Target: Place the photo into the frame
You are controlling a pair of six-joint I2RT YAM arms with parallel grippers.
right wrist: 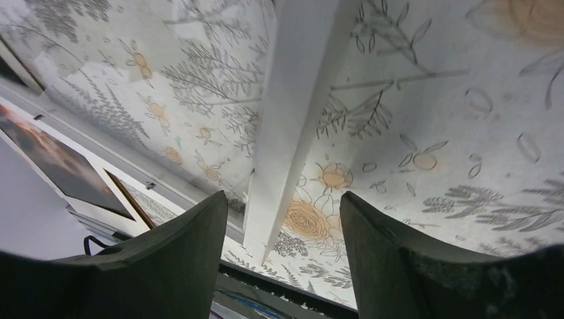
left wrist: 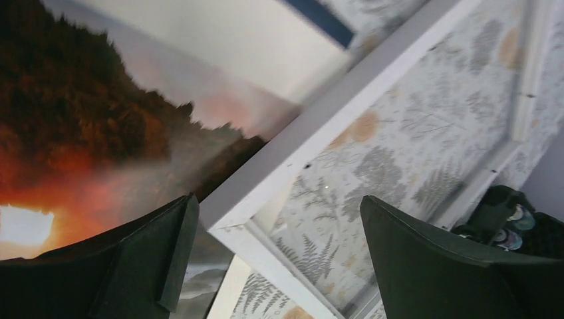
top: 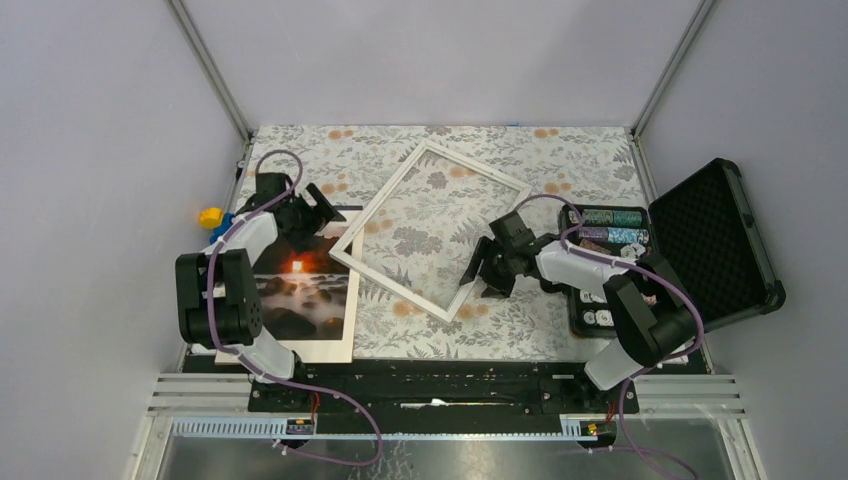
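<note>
Right tool [right wrist: 284, 203] astride frame [top: 380, 198] rail; frame long axis near-left to far-right.

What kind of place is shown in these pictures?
Probably a robot test booth rather than a home: plain grey walls on aluminium posts enclose a floral-clothed table, and the left arm and right arm are bolted at its near edge.

- One photo [top: 305, 290] — at the left edge of the table [top: 570, 150].
- One frame [top: 379, 197].
- Two arms: left arm [top: 225, 300], right arm [top: 620, 300].
- One black case [top: 720, 240] — right edge.
- One yellow object [top: 210, 216].
</note>
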